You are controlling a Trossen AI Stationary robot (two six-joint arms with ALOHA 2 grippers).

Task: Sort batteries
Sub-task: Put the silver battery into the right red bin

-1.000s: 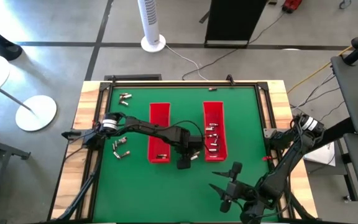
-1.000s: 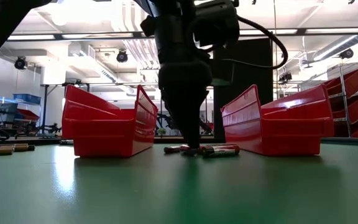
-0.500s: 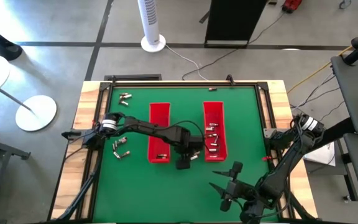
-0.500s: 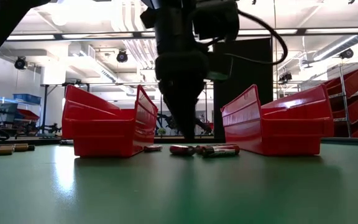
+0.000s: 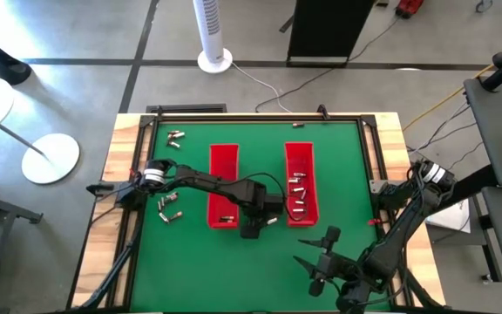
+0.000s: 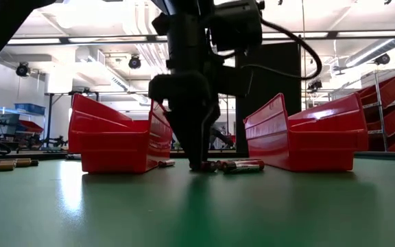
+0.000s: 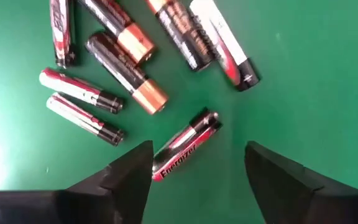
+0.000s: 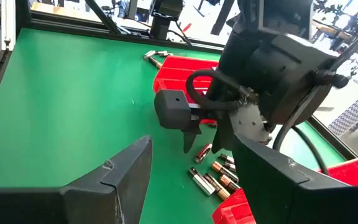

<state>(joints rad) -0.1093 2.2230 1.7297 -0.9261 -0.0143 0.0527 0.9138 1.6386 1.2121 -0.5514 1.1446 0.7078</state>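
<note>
On green mat (image 5: pixel 181 253): 2 red trays (image 5: pixel 223 185), loose batteries (image 7: pixel 120 62).

Trays: two long trays (image 5: pixel 223 186) (image 5: pixel 300 181) are set side by side on the worktop (image 5: pixel 338 166).
Right tray: several batteries (image 5: pixel 298 194) are held inside.
Gap between trays: a loose cluster of batteries (image 7: pixel 129 56) lies there, under the left gripper (image 5: pixel 252 228).
Left of trays: more batteries (image 5: pixel 170 208) are scattered.
Near right edge: the right gripper (image 5: pixel 319 259) is placed.
</note>
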